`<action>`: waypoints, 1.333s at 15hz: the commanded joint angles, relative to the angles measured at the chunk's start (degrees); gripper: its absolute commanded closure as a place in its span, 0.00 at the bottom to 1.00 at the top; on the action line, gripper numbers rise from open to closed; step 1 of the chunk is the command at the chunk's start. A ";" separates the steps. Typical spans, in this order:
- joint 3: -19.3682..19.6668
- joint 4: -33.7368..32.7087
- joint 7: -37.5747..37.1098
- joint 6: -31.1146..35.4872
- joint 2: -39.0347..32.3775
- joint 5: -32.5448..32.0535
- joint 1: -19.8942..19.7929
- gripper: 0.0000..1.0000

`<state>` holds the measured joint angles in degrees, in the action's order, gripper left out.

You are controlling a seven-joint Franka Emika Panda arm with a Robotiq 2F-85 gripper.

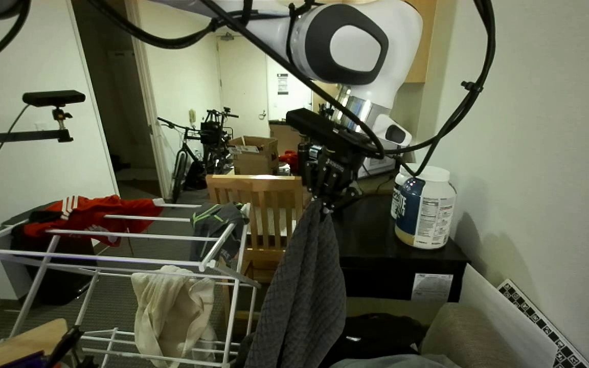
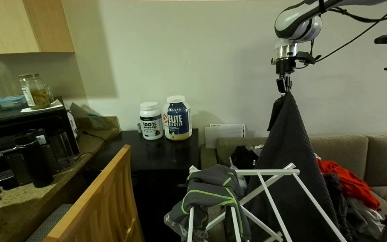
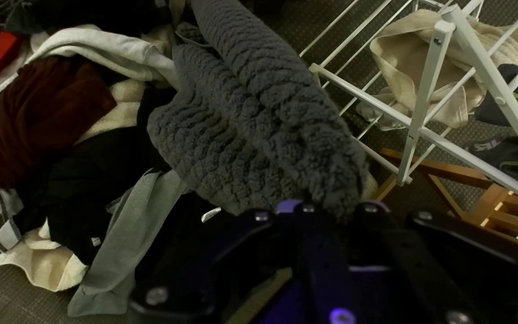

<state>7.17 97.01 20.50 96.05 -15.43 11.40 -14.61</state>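
Wrist view shows the gripper [image 3: 333, 209] clenched on a gray ribbed towel [image 3: 241, 148], seemingly a carrying step whose next move needs a steady hold near the drying rack [image 3: 429, 81].

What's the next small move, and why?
Probably raise the tool a little: it is shut on the top of the gray cloth, which hangs beside the white drying rack and reaches well below its top, so moving sideways toward the rack at this height could snag.
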 commanded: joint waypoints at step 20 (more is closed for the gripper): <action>-2.61 -2.73 2.59 -12.10 14.91 7.00 5.75 0.97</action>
<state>3.72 94.30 20.85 87.24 -3.63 16.42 -9.26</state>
